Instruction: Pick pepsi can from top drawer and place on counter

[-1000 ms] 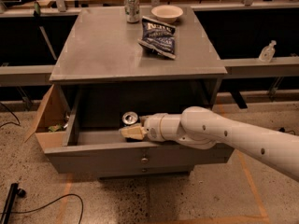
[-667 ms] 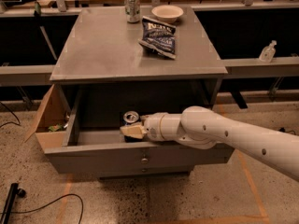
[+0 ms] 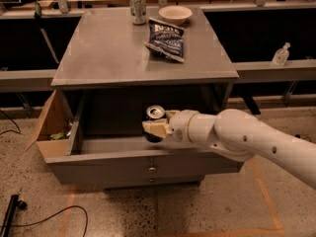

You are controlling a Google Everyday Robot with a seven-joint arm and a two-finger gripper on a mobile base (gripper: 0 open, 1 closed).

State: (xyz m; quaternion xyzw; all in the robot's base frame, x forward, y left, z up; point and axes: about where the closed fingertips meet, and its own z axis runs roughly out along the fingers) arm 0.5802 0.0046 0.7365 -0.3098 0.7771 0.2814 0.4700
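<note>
The hand (image 3: 157,128) pinches the pepsi can (image 3: 155,112) upright inside the open top drawer (image 3: 143,164), whose front edge lies below it and the tabletop (image 3: 108,48) edge above.

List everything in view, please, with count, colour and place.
pepsi can: 1, dark blue, in top drawer
top drawer: 1, grey, pulled open below counter
counter: 1, grey, cabinet top
silver can: 1, silver, counter's back edge
bowl: 1, cream, beside silver can
chip bag: 1, blue, on counter, before bowl
cardboard box: 1, brown, left of cabinet
bottle: 1, clear, right ledge
gripper: 1, cream, shut on pepsi can in drawer
arm: 1, white, reaching from right
</note>
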